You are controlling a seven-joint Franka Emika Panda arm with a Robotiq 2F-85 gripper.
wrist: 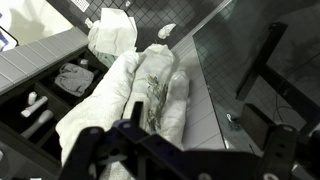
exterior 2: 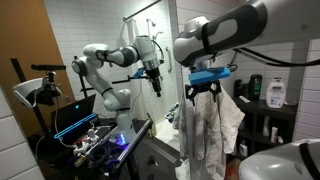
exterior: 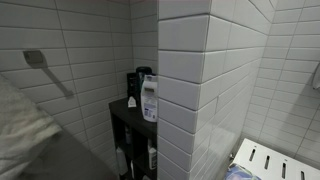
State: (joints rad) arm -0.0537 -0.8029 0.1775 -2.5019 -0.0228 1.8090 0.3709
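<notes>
A white towel (wrist: pixel 140 95) with a faint leafy print hangs in folds just below and ahead of my gripper (wrist: pixel 205 135) in the wrist view. The two dark fingers stand wide apart with nothing between them. The towel lies nearer the left finger. In an exterior view the black gripper (exterior 2: pixel 203 92), under a blue mount, sits right at the top of the hanging towel (exterior 2: pixel 212 130). I cannot tell whether a finger touches the cloth. A blurred white cloth (exterior: pixel 20 125) fills the left edge of an exterior view.
A black shelf (exterior: pixel 130 130) with soap bottles (exterior: pixel 148 95) stands against the tiled wall, also seen in an exterior view (exterior 2: pixel 272 93). A grab bar (exterior: pixel 45 65) is on the wall. Another white arm (exterior 2: pixel 110 60) and a cart (exterior 2: pixel 100 140) stand behind. A grey cloth (wrist: pixel 60 85) lies left.
</notes>
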